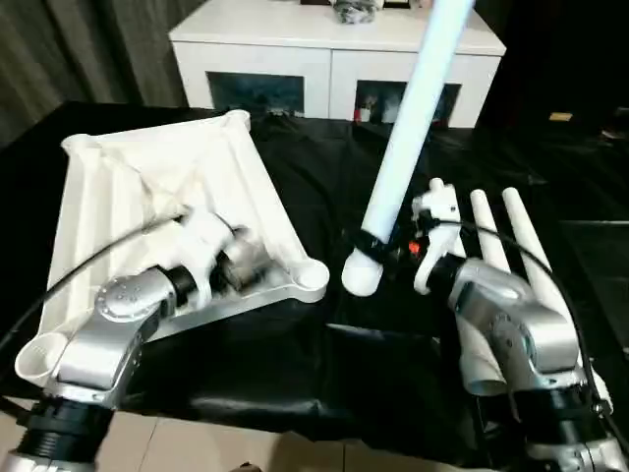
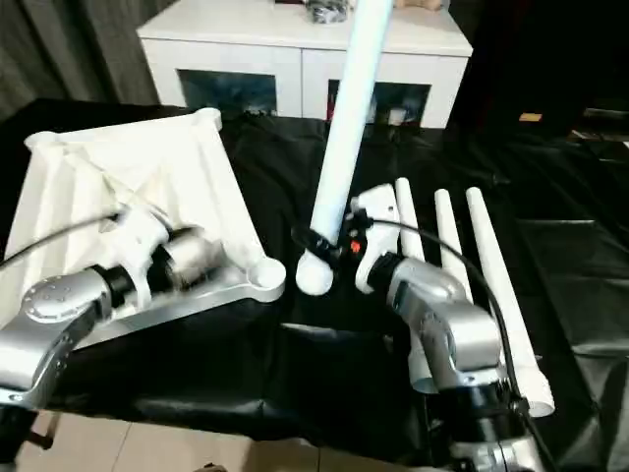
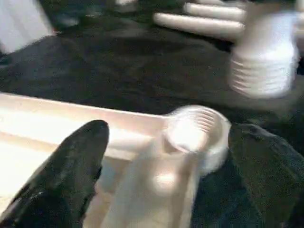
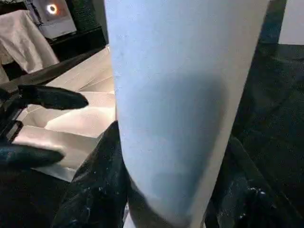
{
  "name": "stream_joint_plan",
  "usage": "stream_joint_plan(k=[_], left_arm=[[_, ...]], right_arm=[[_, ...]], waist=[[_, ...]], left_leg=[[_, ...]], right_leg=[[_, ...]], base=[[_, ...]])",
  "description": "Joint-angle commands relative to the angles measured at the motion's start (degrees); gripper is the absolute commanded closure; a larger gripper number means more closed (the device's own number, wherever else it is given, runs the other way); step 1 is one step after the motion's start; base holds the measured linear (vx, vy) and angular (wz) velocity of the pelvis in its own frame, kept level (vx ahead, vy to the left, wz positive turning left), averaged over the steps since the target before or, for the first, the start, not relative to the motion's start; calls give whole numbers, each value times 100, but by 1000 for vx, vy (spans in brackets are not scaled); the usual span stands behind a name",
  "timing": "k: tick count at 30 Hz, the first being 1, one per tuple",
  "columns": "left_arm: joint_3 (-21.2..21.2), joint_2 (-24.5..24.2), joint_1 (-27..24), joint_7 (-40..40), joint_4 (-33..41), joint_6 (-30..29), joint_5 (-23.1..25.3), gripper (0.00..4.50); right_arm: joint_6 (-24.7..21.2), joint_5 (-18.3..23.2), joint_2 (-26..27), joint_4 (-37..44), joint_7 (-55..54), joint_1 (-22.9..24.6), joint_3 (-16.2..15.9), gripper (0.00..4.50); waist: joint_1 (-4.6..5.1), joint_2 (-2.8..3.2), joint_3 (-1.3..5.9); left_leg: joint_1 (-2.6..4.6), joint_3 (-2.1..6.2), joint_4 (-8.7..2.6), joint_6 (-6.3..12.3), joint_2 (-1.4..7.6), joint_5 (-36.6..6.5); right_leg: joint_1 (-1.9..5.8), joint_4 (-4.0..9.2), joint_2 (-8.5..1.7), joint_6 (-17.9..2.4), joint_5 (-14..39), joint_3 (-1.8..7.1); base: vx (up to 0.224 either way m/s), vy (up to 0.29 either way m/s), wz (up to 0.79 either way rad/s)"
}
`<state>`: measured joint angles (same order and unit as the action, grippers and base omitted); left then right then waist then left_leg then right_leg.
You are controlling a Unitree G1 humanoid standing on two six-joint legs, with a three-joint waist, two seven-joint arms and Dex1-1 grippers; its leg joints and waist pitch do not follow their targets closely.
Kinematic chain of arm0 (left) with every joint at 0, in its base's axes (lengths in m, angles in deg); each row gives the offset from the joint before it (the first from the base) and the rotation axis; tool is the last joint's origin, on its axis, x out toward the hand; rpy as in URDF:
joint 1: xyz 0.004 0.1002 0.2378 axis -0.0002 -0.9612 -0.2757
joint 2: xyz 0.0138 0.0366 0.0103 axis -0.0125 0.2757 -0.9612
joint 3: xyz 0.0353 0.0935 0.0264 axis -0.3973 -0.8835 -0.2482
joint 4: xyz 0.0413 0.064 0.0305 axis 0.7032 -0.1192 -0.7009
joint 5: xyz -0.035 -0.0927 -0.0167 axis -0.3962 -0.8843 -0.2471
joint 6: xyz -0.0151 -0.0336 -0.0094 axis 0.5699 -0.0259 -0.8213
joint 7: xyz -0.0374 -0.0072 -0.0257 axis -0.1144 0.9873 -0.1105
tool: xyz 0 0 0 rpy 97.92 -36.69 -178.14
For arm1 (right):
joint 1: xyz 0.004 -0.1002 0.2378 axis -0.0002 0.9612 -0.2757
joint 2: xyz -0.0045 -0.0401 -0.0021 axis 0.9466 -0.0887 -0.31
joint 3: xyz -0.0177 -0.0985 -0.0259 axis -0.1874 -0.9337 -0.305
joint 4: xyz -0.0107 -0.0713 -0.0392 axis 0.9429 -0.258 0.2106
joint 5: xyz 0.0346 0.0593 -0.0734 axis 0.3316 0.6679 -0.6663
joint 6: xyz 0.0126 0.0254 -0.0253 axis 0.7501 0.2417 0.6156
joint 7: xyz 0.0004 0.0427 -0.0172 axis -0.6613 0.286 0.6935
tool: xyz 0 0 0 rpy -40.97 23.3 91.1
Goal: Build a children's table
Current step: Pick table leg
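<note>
While my right gripper (image 1: 378, 246) clamps a white tube leg (image 1: 411, 128) near its thick end, its black fingers (image 4: 97, 190) pressed on either side, the leg tilts up and away toward the white cabinet (image 1: 334, 49) with its lower end hanging just beside the tabletop's nearest corner socket (image 1: 310, 275); the tabletop (image 1: 147, 197) lies ribbed underside up on the black cloth (image 1: 295, 344), to my left; my left gripper (image 3: 166, 166) stands spread wide over that same corner, one finger (image 3: 71, 166) above the ribbed inside and the other beyond the rim, holding nothing that I can see; three more legs (image 2: 442, 256) lie side by side on the cloth to my right, behind the right forearm; whether the held leg's end touches the cloth I cannot tell.
</note>
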<state>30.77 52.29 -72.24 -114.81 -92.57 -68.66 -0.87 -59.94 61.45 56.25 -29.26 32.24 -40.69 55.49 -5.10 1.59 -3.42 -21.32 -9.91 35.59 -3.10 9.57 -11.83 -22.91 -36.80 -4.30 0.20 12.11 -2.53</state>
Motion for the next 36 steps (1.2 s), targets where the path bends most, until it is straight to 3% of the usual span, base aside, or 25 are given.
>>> stream_joint_plan(k=[1,2,3,4,6,7,9,10,11,12,16,17,19,21,22,24,29,36], left_arm=[[-178,-89,112,-219,-128,-170,69,17],[-192,-103,147,-252,-172,-182,81,24],[-212,-123,207,-302,-246,-185,112,33],[-274,-80,273,-345,-346,-120,169,33],[-362,-50,330,-503,-555,-101,223,50],[-445,-25,451,-698,-871,-92,251,60],[-514,-5,508,-699,-1049,-75,317,69],[-514,-5,508,-699,-1049,-75,317,73],[-553,1,547,-648,-1209,16,407,73],[-575,1,577,-621,-1354,91,472,98],[-574,-82,568,-884,-1457,27,395,118],[-543,-69,619,-857,-1635,114,461,143],[-538,-60,667,-844,-1757,189,505,151],[-514,-56,732,-864,-1925,261,515,159],[-491,-70,766,-917,-2032,298,501,183],[-472,-88,776,-964,-2083,313,483,191],[-385,-233,714,-1331,-2229,320,369,231],[-463,-380,706,-1546,-2563,429,478,280]], right_arm=[[21,121,-50,206,106,-23,72,266],[21,131,-64,220,118,-39,77,266],[29,138,-88,240,129,-65,86,266],[102,135,-139,178,187,-87,125,266],[127,91,-145,108,134,-111,149,266],[21,229,-113,149,191,-167,201,266],[-83,375,-120,280,287,-146,255,266],[-83,375,-120,280,287,-146,255,266],[23,257,-195,219,363,-135,159,266],[112,158,-254,154,425,-128,80,266],[129,90,-353,-2,553,-248,13,266],[198,29,-415,-125,628,-337,-19,266],[217,14,-433,-174,649,-375,-20,266],[194,48,-438,-209,699,-431,-18,266],[166,79,-460,-197,791,-453,-52,266],[154,89,-478,-185,860,-462,-88,266],[151,106,-520,-183,1097,-502,-203,266],[158,114,-501,-238,1193,-573,-215,266]], waist=[[5,72,356],[36,137,363],[29,115,375],[23,264,381],[51,118,390],[27,111,386],[53,255,410],[61,222,411],[58,147,424],[54,184,430],[77,166,416],[80,170,414],[81,123,407],[75,135,409],[80,100,414],[68,114,420],[60,71,424],[88,82,400]], left_leg=[[79,133,-543,-266,308,-1336],[99,129,-530,-320,289,-1418],[94,134,-528,-303,289,-1355],[86,141,-508,-299,275,-1246],[63,125,-500,-234,279,-1104],[65,105,-486,-155,252,-999],[82,120,-479,-169,275,-968],[69,127,-478,-157,278,-966],[57,124,-475,-132,278,-902],[47,120,-458,-67,270,-772],[58,109,-464,-19,282,-865],[58,110,-464,-25,285,-886],[62,101,-464,8,283,-885],[67,101,-464,3,287,-888],[57,100,-463,28,290,-822],[59,97,-453,63,289,-760],[55,93,-451,140,300,-654],[77,97,-479,44,309,-897]], right_leg=[[236,447,-387,-1171,873,282],[229,461,-357,-1176,759,278],[248,449,-359,-1193,661,280],[242,422,-365,-1231,540,279],[285,432,-357,-1283,351,277],[263,441,-354,-1280,455,285],[261,435,-348,-1295,298,265],[275,419,-345,-1313,194,266],[302,410,-349,-1329,93,268],[295,399,-355,-1379,-6,261],[282,432,-373,-1418,325,265],[279,426,-370,-1427,348,264],[270,433,-372,-1433,440,269],[274,443,-379,-1404,514,273],[283,432,-378,-1407,433,275],[276,422,-378,-1427,326,273],[279,404,-389,-1477,230,269],[255,439,-397,-1412,676,279]], base=[[0,0,0],[0,0,0],[0,0,0],[0,0,0],[0,0,0],[0,0,0],[0,0,0],[0,0,0],[0,0,0],[0,0,0],[0,0,0],[0,0,0],[0,0,0],[0,0,0],[0,0,0],[0,0,0],[0,0,0],[0,0,0]])
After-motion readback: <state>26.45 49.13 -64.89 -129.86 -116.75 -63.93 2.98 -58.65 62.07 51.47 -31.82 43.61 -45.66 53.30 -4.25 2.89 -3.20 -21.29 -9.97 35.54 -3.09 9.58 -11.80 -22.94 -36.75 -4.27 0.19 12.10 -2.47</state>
